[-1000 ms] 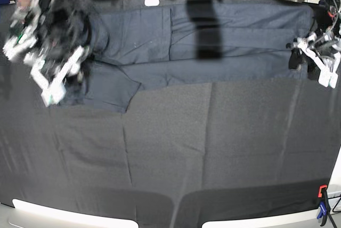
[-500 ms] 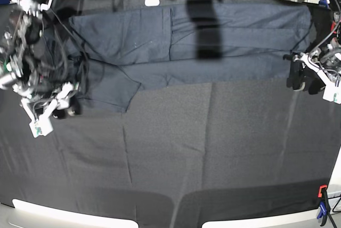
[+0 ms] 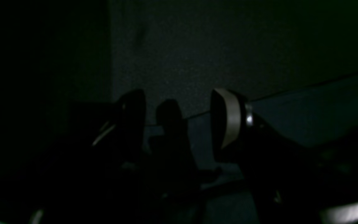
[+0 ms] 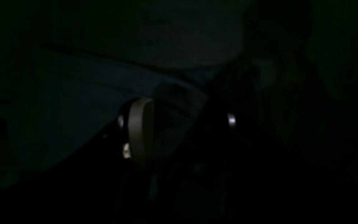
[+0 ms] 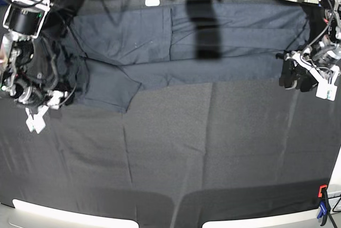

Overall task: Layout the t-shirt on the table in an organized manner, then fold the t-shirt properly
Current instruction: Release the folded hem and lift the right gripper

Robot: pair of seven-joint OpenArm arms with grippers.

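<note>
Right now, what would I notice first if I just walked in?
A long dark grey t-shirt lies stretched across the far side of the black table. A robot arm waits at each end, left gripper and right gripper, fingers open, holding nothing.

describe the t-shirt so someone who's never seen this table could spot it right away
Start from the table, a wide sheet of creased black cloth. Along its far edge lies the t-shirt, stretched out as a long band between the two arms. It is a lighter, bluish charcoal than the cloth, with one sleeve pointing toward the near side.
</note>
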